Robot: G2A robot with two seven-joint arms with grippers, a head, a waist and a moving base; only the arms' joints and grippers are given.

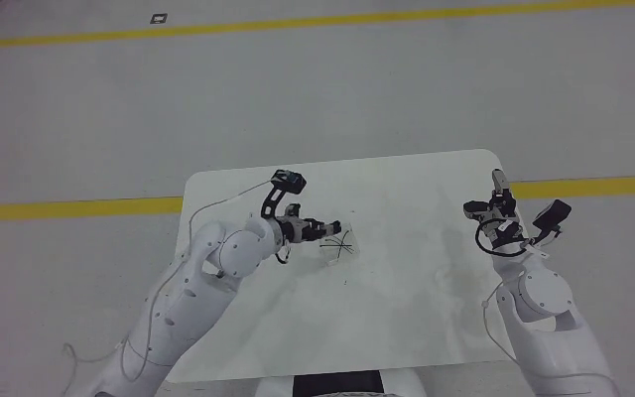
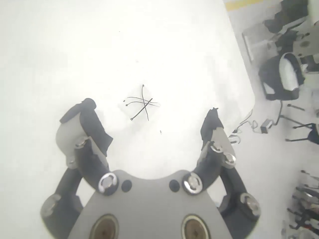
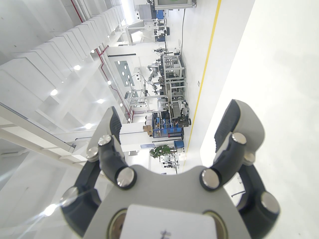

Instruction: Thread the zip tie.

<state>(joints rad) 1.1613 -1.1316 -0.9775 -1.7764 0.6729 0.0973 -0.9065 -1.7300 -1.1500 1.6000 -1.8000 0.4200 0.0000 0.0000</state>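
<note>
The step in hand looks like the first one, picking one tie out of the pile. The left gripper [image 2: 150, 108] hangs over the white table [image 1: 417, 298] with its black-padded fingers spread wide and nothing between them; the small heap of thin black plastic zip ties [image 2: 143, 103] lies just ahead of it, in line with the gap between the fingers, its strands crossed over one another; none looks threaded, so I judge the task barely begun. The next move calls for a low, precise pinch on a single strand, probably at a free end clear of the crossing; closing on the middle would likely lift several at once. The right gripper [image 3: 172, 108] sits well apart from the heap, near the table's edge; its fingers are also wide apart and empty, aimed away from the ties.
</note>
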